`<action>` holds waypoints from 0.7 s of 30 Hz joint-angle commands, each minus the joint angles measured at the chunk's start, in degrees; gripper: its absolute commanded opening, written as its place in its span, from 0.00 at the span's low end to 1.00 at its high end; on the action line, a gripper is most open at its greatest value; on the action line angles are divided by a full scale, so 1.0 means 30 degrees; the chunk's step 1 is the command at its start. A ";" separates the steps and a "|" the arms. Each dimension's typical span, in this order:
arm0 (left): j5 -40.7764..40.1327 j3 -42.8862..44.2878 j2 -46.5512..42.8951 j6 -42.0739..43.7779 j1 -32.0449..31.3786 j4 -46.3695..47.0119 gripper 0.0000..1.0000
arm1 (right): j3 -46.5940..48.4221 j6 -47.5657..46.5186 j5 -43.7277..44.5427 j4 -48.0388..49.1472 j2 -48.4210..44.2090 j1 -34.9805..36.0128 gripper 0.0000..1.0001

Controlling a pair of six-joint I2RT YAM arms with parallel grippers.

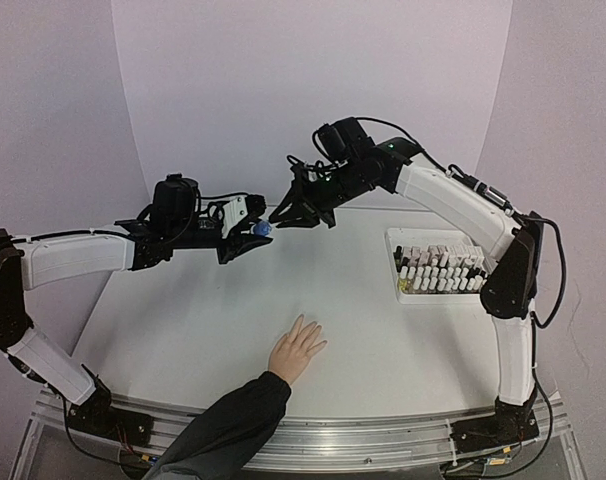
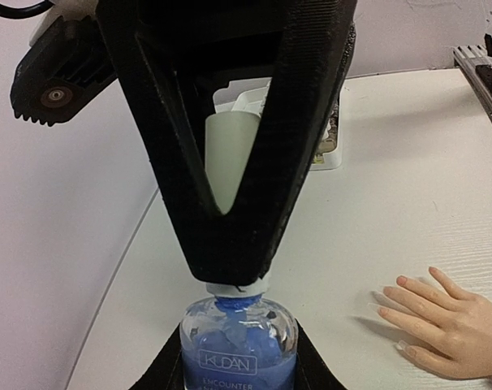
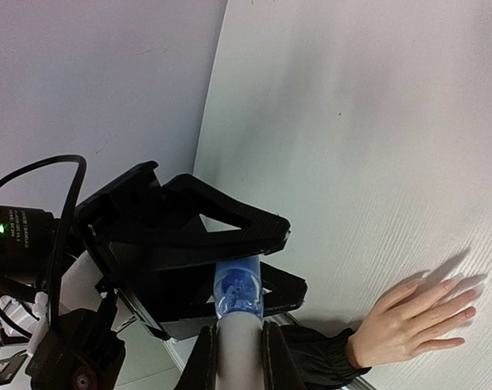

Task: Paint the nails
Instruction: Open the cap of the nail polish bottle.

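Likely uncapping: left claw (image 1: 251, 236) grips the blue bottle (image 2: 239, 345), right claw (image 1: 278, 217) is clamped on its white cap (image 2: 230, 158). Next: twist it free, then bring it near to the nails (image 2: 382, 311).

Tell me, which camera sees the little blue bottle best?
The left wrist camera: the blue bottle sits close, its label showing. The top camera shows only a tiny blue speck. The right wrist camera shows just part of its blue glass.
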 commanded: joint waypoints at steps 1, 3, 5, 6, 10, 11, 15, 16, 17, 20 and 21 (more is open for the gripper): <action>0.0224 0.0129 -0.0518 -0.0091 -0.0024 0.0560 0.00 | 0.0211 -0.0262 -0.0315 -0.0136 -0.0810 -0.0049 0.00; 0.0381 0.0205 -0.0467 -0.0482 -0.0015 0.0451 0.00 | 0.0200 -0.0440 -0.0394 -0.0139 -0.0807 -0.0051 0.00; 0.0606 0.0304 -0.0355 -0.1004 -0.0004 0.0345 0.00 | 0.0297 -0.0760 -0.0684 -0.0144 -0.0767 -0.0044 0.00; 0.0740 0.0340 -0.0320 -0.1254 0.0011 0.0301 0.00 | 0.0395 -0.0983 -0.0898 -0.0159 -0.0728 -0.0031 0.00; 0.1989 0.0085 -0.0425 -0.1896 0.0018 0.0356 0.00 | 0.0384 -0.2701 -0.1655 -0.0237 -0.0849 -0.0020 0.00; 0.2412 0.0020 -0.0481 -0.1976 0.0017 0.0397 0.00 | 0.0252 -0.3414 -0.1920 -0.0256 -0.0998 -0.0027 0.00; 0.3165 -0.0187 -0.0517 -0.2301 0.0014 0.0547 0.00 | -0.0345 -0.5190 -0.2588 -0.0400 -0.1424 -0.0020 0.00; 0.3350 -0.0222 -0.0516 -0.2314 0.0010 0.0583 0.00 | -0.0442 -0.5612 -0.2775 -0.0446 -0.1481 -0.0024 0.00; 0.3563 -0.0252 -0.0501 -0.2329 0.0017 0.0620 0.00 | -0.0517 -0.6055 -0.2976 -0.0494 -0.1514 -0.0034 0.00; 0.4223 -0.0283 -0.0499 -0.2465 0.0021 0.0605 0.00 | -0.0459 -0.7279 -0.3315 -0.0782 -0.1582 0.0001 0.00; 0.4443 -0.0313 -0.0499 -0.2521 0.0012 0.0614 0.00 | -0.0385 -0.7733 -0.3407 -0.0877 -0.1609 -0.0006 0.00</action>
